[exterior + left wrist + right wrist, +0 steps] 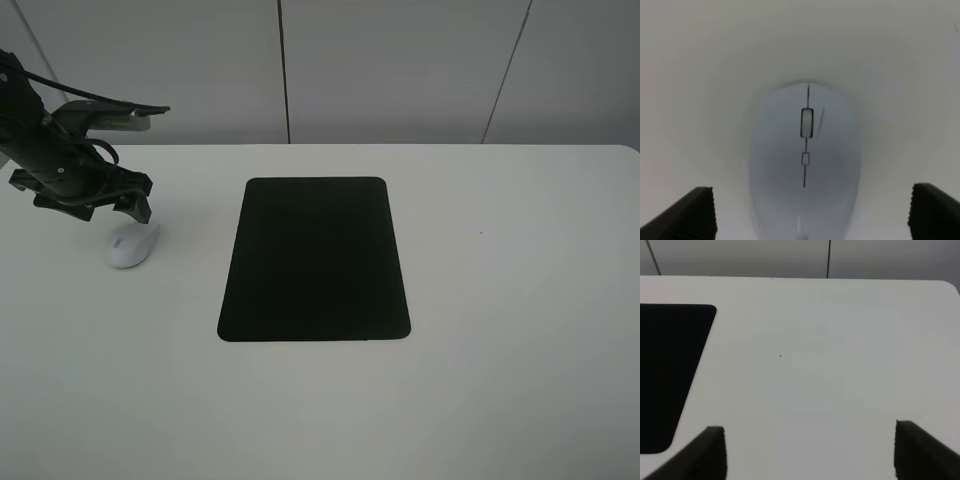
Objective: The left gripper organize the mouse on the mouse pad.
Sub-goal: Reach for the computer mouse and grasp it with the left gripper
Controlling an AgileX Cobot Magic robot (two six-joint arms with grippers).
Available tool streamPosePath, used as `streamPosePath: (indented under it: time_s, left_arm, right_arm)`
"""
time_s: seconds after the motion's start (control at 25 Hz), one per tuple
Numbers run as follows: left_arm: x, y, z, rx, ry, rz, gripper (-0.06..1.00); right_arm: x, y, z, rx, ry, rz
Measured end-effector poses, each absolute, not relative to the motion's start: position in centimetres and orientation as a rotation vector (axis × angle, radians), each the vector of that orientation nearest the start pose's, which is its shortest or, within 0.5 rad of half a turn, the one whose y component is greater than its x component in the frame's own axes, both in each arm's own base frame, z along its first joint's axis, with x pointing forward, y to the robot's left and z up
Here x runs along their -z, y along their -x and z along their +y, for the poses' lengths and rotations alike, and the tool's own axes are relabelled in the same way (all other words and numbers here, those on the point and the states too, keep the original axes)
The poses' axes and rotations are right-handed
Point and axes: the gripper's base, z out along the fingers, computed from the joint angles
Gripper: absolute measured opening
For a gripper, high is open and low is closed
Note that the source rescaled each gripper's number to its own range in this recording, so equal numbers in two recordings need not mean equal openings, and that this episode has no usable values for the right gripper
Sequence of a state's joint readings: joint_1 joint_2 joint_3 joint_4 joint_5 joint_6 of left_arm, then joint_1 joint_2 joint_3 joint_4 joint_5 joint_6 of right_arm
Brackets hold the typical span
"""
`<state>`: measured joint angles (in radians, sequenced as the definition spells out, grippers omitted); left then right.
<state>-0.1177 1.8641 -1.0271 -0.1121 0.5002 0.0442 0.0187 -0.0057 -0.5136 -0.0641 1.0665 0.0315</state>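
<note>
Mouse: white, oval, lying on the white table at the left side. It is off the mouse pad, with a strip of bare table between the two.

Mouse pad: flat black rectangle, rounded corners, at mid-table with nothing on it. Its long sides run near to far.

Left gripper: comes in from the far left and hangs right over the far end of the mouse. From the high view it sits just above and behind the mouse's body. Contact cannot be judged from there.

Left wrist view: the jaws are spread wide. One dark ribbed finger shows at each lower corner. The mouse lies centred between them, grey scroll wheel and centre seam in line with the camera. Bare table shows between each finger and the mouse's sides, so nothing is clamped.

Right gripper: seen only in its own wrist view. Jaws are apart, with only bare table between the two dark fingertips. The right side of the pad lies off to its left. The table's far right corner and grey wall panels show beyond.
</note>
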Motion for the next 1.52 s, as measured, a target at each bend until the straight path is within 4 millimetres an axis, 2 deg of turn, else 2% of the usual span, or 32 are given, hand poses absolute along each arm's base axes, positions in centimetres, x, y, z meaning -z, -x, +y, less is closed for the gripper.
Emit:
streamPosePath:
  time_s: [0.24, 0.64, 0.92, 1.52]
  left_arm:
    - [-11.9, -34.6, -4.5, 0.106, -0.103, 2.86, 1.0]
    - [-11.7, -35.0, -4.3, 0.042, -0.186, 2.819, 1.0]
    - [-9.8, -35.1, -4.4, 0.056, -0.172, 2.857, 1.0]
    - [-9.5, -35.6, -4.4, 0.067, -0.155, 2.804, 1.0]
  right_arm:
    - [-28.1, 0.8, -0.5, 0.045, -0.017, 2.029]
    - [-28.1, 0.8, -0.5, 0.045, -0.017, 2.029]
    - [-28.1, 0.8, -0.5, 0.045, -0.017, 2.029]
    - [-28.1, 0.8, -0.5, 0.041, -0.017, 2.029]
